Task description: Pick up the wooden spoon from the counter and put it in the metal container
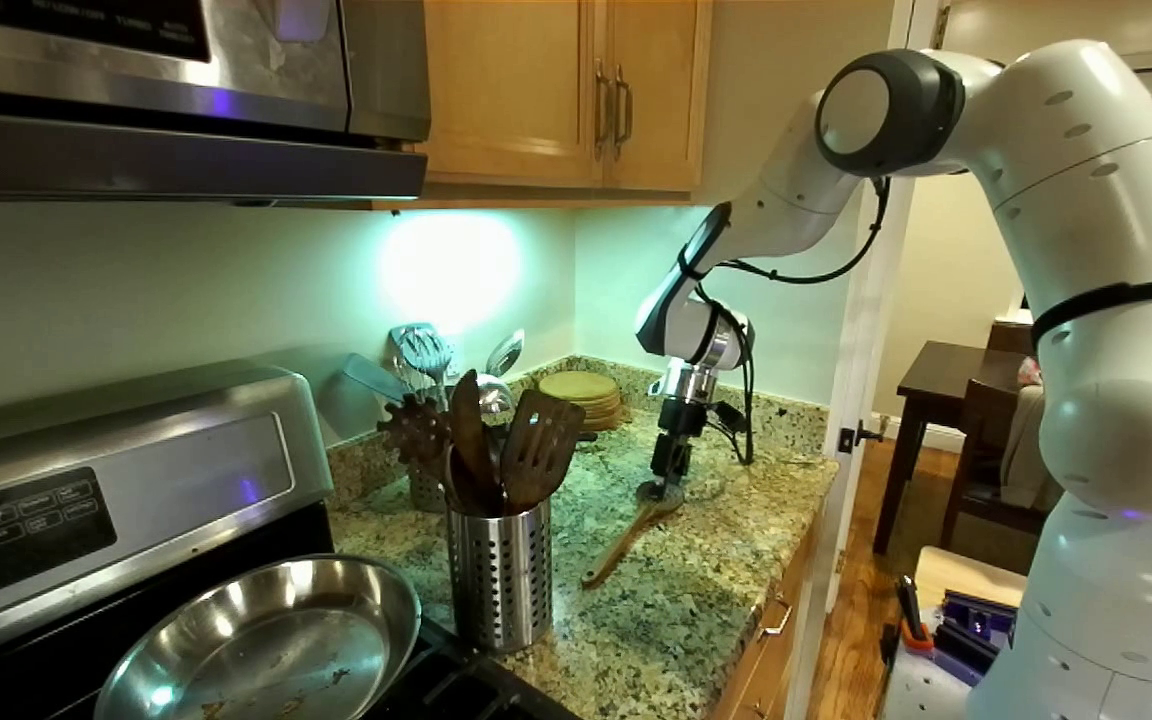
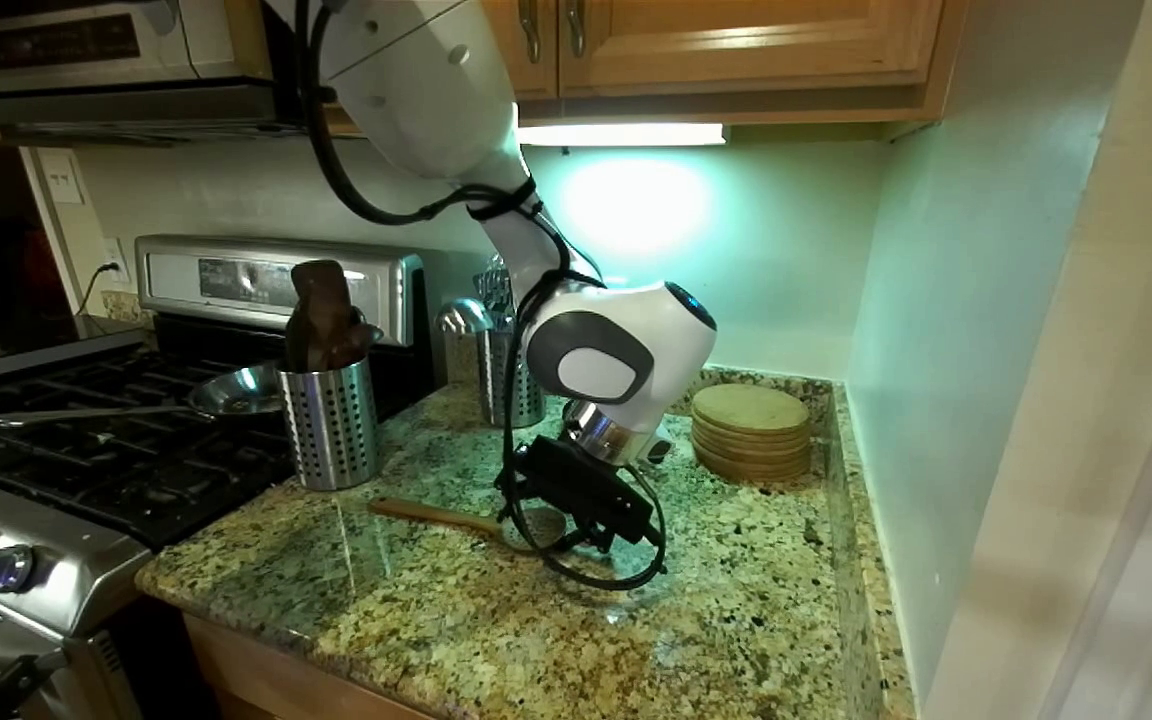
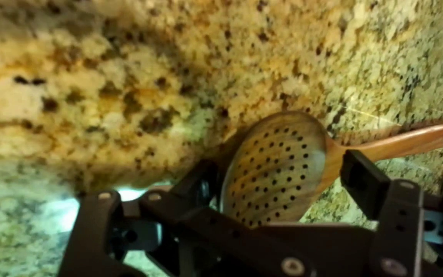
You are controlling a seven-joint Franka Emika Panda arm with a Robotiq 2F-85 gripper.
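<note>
While the spoon [image 3: 292,163] lies on the counter [image 1: 696,600], the wide-spread tool [image 3: 277,167] straddles it, apparently without gripping.

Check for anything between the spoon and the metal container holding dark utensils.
On the counter, nothing visible stands between the spoon and the metal container. The dark utensils in it might crowd the way in.

My arm shell [image 1: 1126,400] is smooth and glossy; my gripper [image 3: 277,163] looks matt, metal or plastic I can't tell. Wooden spoon [image 3: 331,159]: smooth, grain showing, slight sheen. Counter [image 2: 636,640]: polished granite, glossy with reflections. Metal container [image 1: 496,580]: shiny steel, punched with holes. Frying pan [image 1: 266,650]: bright steel, smooth, brownish marks inside. Bunched utensils [image 1: 476,450]: dark wood, duller. Cabinet [image 1: 506,95]: wood, smooth satin finish; metal handles [image 1: 626,105].
</note>
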